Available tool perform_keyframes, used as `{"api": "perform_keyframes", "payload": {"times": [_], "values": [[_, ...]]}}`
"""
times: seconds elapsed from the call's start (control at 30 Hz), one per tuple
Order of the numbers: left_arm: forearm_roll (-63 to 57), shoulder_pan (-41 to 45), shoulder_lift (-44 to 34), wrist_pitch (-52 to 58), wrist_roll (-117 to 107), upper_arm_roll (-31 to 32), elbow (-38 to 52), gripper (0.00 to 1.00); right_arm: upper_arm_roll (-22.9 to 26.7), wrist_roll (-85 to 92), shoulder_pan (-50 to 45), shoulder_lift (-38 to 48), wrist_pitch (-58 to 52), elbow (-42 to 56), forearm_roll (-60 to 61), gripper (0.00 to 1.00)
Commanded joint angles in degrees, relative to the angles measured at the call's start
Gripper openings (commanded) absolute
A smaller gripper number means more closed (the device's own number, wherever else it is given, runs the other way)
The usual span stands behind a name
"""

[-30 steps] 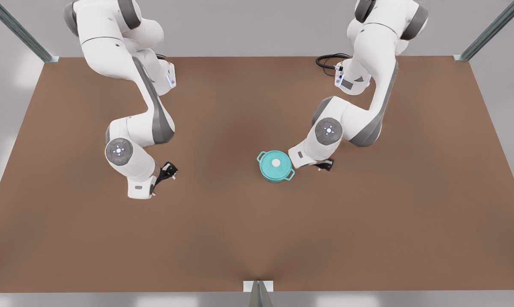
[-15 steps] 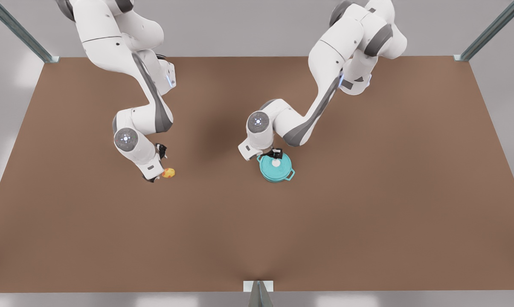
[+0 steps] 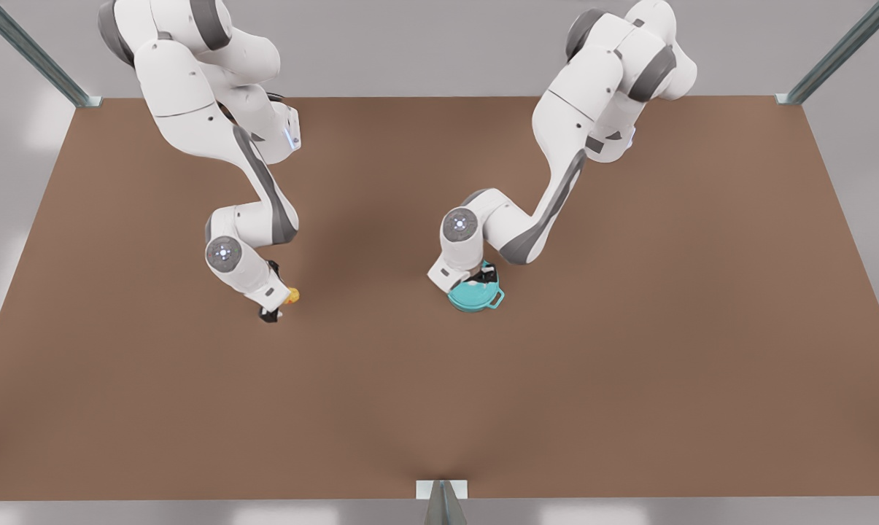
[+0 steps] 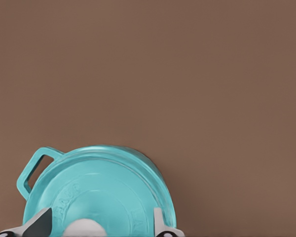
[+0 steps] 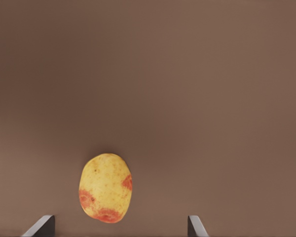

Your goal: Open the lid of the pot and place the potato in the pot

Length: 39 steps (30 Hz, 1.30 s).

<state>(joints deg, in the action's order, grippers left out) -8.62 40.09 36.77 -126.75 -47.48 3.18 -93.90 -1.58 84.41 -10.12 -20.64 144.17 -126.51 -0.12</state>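
Fingers of the left gripper spread wide either side of the small white knob on the flat teal pot lid, which sits on the round teal pot. Right gripper hangs wide open above the blotchy yellow potato on the brown table, with grey walls behind.

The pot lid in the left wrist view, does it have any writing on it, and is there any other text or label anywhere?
Pot lid: raised lettering runs around the ring of its top, too blurred to read.
Potato, table, both arms: no text, label or number.
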Motion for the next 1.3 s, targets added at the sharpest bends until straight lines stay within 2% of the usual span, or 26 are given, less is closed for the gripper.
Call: {"api": "perform_keyframes", "payload": {"times": [0.0,0.07,0.1,0.17,0.23,0.3,0.4,0.47,0.57,0.67,0.73,0.83,0.87,0.9,1.1,1.2,1.27], "values": [[-0.69,-0.01,-0.2,-1.13,-8.06,-0.02,-0.76,1.0,-0.01,20.35,0.01,-0.45,1.37,-0.4,0.21,1.0],[-0.69,-0.01,-0.12,-1.13,-8.06,-0.02,-1.28,0.96,-0.01,20.35,0.01,-0.98,1.37,-0.67,0.21,1.0],[-0.69,0.08,-0.38,-1.04,-8.24,-0.02,-1.46,0.87,-0.09,20.35,0.01,-1.24,1.37,-0.67,0.21,1.0],[-0.69,0.17,-0.38,-0.78,-8.5,0.07,-1.46,0.52,-0.79,20.35,0.01,-1.42,1.37,-1.19,0.82,1.0],[-0.69,0.17,-0.55,-0.34,-8.59,0.07,-1.46,0.39,-1.59,20.35,-0.08,-2.21,1.46,-1.28,2.06,1.0],[-0.69,-0.01,-0.99,1.41,-8.15,-0.02,-0.59,0.16,-2.03,20.26,-0.16,-3.0,1.72,-1.19,2.76,1.0],[-0.61,-1.41,-0.56,11.61,-3.23,-0.02,7.32,0.03,-2.47,20.18,-0.25,-3.96,2.69,-0.93,2.85,1.0],[-0.25,-2.99,-0.55,13.19,-1.47,-0.19,9.0,0.01,-2.47,20.09,-0.25,-4.67,3.48,-0.76,2.93,0.97],[0.01,-15.2,4.89,12.93,13.27,-0.19,16.9,0.01,-2.47,20.18,-0.16,-4.67,3.48,-0.67,2.93,0.97],[-0.25,-23.03,9.46,10.12,26.91,-0.28,18.75,0.02,-2.47,20.35,0.01,-4.32,3.31,-0.58,2.93,0.97],[-0.61,-23.56,13.07,8.45,27.53,-0.11,20.51,0.04,-2.47,21.23,0.1,-3.7,3.04,-0.67,2.93,0.97],[-7.63,-23.12,14.21,8.36,27.36,-0.1,20.34,0.09,-2.47,21.32,0.8,-3.79,3.04,-0.67,2.93,0.96],[-10.26,-23.04,14.12,8.97,28.23,-0.02,20.51,1.0,-2.47,21.32,0.8,-3.79,3.04,-0.67,2.93,0.96],[-14.31,-21.81,14.12,9.59,28.32,-0.02,20.6,1.0,-2.47,21.41,0.89,-3.79,3.04,-0.67,2.85,0.96],[-14.93,-21.63,13.86,9.68,27.27,-0.37,20.78,1.0,-2.55,23.87,2.47,-3.88,3.13,-0.93,2.93,0.96],[-0.79,-22.24,13.95,6.87,16.55,-0.28,23.32,1.0,-2.55,23.78,2.47,-3.88,3.04,-1.55,2.93,0.96],[17.75,-24.79,13.42,3.7,12.07,-0.02,25.17,1.0,-2.55,23.69,2.47,-3.88,2.96,-1.81,2.93,0.95]]}}
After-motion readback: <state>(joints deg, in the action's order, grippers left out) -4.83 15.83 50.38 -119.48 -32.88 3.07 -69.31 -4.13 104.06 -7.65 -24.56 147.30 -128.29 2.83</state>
